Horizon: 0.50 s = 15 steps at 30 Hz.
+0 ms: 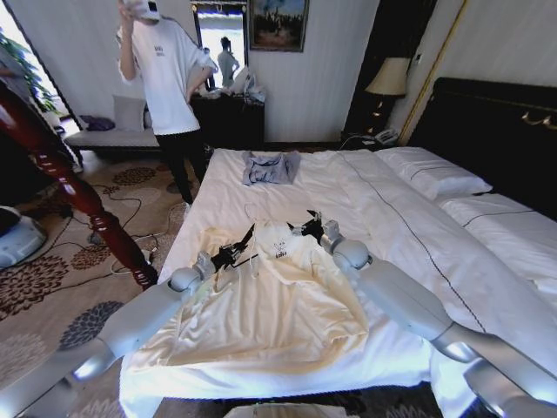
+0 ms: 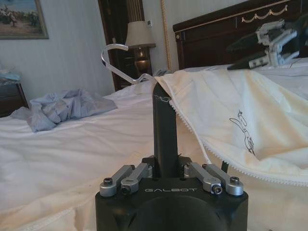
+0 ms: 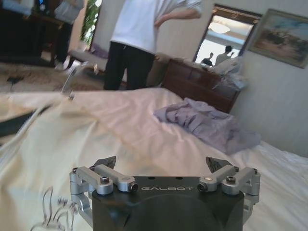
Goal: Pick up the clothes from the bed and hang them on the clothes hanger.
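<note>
The cream clothes [image 1: 270, 305] lie spread on the near part of the white bed [image 1: 392, 218], neck hole toward the far end. A thin silvery hook of the clothes hanger [image 2: 115, 53] sticks out at the neck; the rest of the hanger is hidden in the fabric. My left gripper [image 2: 161, 89] is shut at the base of that hook, where the shirt's neck edge [image 2: 192, 115] meets it, and it sits at the shirt's left shoulder [image 1: 233, 252]. My right gripper [image 1: 309, 228] hovers over the right shoulder, open with nothing between its fingers [image 3: 105, 162].
A small grey-blue garment [image 1: 270, 167] lies crumpled farther up the bed. A person [image 1: 170, 78] stands beyond the bed's far left corner. A dark-red wooden post [image 1: 78, 196] slants over the carpet at left. Pillows [image 1: 435, 174] and a black headboard [image 1: 496, 131] are at right.
</note>
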Available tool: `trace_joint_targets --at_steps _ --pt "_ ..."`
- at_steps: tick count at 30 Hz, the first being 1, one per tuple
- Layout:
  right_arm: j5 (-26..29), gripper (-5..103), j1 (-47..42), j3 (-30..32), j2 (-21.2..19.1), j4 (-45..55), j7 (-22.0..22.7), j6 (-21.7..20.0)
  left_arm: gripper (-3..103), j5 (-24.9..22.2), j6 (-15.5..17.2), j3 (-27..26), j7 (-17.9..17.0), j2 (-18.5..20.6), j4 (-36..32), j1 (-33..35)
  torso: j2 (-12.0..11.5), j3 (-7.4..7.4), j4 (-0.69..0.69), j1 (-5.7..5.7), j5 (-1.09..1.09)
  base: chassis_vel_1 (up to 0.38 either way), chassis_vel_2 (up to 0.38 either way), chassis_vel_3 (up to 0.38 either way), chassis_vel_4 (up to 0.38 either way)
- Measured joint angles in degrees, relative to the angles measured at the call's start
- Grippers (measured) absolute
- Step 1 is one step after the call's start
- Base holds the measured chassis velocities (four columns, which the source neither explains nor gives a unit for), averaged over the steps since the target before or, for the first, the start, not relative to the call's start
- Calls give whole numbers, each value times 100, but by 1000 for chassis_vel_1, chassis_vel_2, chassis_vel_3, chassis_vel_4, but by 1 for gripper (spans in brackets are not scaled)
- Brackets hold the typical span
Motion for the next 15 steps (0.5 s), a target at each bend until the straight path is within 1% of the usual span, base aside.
trace_joint_targets --at_steps 4,6,7,10,14,15 --pt "-244 100 123 -207 93 -183 -79 43 22 0 -1 17 11 21 -34 -8 0 0 3 -1 0 0 0 0 0" --pt "-444 100 261 -369 142 -315 -160 52 22 0 -1 53 14 44 -87 -21 0 0 1 0 0 0 0 0 0" --pt "-444 100 261 -369 142 -315 -160 52 22 0 -1 53 14 44 -87 -21 0 0 1 0 0 0 0 0 0" --pt "-815 100 510 -638 208 -526 -233 103 22 -5 -1 116 15 101 -174 -27 0 0 0 0 0 0 0 0 0" --pt "-948 100 756 -826 276 -656 -254 118 22 0 -1 141 17 121 -234 12 0 0 2 0 -2 0 0 0 0" --pt "-957 102 809 -889 277 -670 -264 118 22 1 -1 139 17 119 -237 25 0 0 2 0 -2 0 0 0 0"
